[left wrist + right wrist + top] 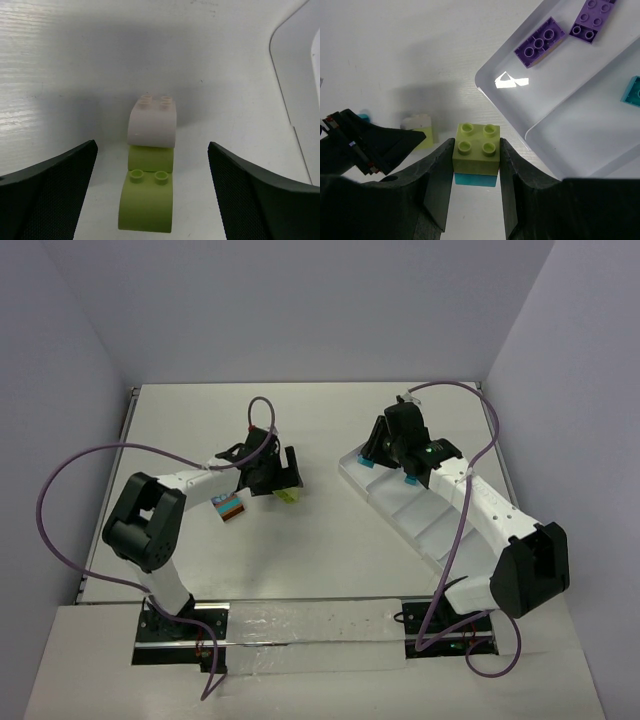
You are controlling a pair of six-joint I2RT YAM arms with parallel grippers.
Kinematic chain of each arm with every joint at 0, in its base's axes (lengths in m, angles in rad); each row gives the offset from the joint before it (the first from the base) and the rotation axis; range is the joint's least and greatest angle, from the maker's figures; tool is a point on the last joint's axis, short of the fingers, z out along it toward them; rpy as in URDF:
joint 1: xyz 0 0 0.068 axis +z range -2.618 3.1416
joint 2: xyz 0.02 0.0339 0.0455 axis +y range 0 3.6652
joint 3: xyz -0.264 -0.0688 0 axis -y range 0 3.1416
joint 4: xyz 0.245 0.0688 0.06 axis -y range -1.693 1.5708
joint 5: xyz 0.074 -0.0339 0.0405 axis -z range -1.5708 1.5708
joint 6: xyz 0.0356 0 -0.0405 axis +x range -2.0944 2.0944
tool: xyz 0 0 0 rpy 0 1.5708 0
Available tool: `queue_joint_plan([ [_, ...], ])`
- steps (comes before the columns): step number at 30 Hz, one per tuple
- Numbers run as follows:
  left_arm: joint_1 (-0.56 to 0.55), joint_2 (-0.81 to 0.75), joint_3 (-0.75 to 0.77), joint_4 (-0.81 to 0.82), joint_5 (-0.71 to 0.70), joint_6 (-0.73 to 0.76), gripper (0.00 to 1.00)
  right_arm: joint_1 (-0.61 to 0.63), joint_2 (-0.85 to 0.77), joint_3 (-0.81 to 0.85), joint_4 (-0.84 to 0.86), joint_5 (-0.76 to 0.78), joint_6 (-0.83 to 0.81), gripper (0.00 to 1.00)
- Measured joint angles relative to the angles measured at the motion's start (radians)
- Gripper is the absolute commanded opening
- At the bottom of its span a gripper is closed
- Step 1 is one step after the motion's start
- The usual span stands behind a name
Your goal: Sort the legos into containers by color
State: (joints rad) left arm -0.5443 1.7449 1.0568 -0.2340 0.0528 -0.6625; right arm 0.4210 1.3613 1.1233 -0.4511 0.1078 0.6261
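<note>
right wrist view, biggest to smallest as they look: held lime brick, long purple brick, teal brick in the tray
1. lime brick, nearest the camera, so unsure
2. long purple brick
3. teal brick, cut off by the frame

2 white arms [190,480] with black joints [145,525] carry looping purple cables [40,505].

White surface [200,420]. Long white tray [415,510] lies angled on it. Just left of tray's far end: cream curved brick [152,122] touching lime green bricks [146,210]. Farther left of tray: multicoloured clump [232,507], orange-brown and teal visible.
</note>
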Motion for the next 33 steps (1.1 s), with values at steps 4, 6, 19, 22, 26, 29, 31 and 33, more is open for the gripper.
queue_joint_plan([
  [4, -0.001, -0.02, 0.013, -0.039, -0.044, -0.012, 0.99, 0.0, 0.0, 0.0, 0.0, 0.001, 0.0, 0.0],
  [6, -0.005, -0.064, 0.014, -0.06, -0.06, -0.014, 0.99, 0.0, 0.0, -0.001, 0.0, 0.001, -0.002, 0.0],
  [19, -0.021, -0.471, -0.067, 0.178, 0.145, -0.009, 0.99, 0.003, 0.0, -0.003, 0.002, -0.043, -0.003, 0.0],
  [22, -0.04, -0.446, -0.113, 0.235, 0.222, -0.012, 0.99, 0.007, 0.0, -0.003, 0.002, -0.058, -0.003, 0.0],
  [26, -0.088, -0.399, -0.128, 0.278, 0.287, -0.011, 0.99, 0.012, 0.0, -0.003, 0.002, -0.082, 0.001, 0.0],
  [29, -0.124, -0.371, -0.128, 0.325, 0.319, -0.011, 0.94, 0.02, 0.0, -0.003, 0.002, -0.108, 0.007, 0.01],
  [31, -0.138, -0.351, -0.128, 0.359, 0.331, -0.015, 0.86, 0.026, 0.0, -0.002, 0.002, -0.129, 0.012, 0.01],
  [33, -0.146, -0.327, -0.128, 0.384, 0.334, -0.02, 0.83, 0.032, 0.0, 0.001, 0.004, -0.156, 0.018, 0.01],
])
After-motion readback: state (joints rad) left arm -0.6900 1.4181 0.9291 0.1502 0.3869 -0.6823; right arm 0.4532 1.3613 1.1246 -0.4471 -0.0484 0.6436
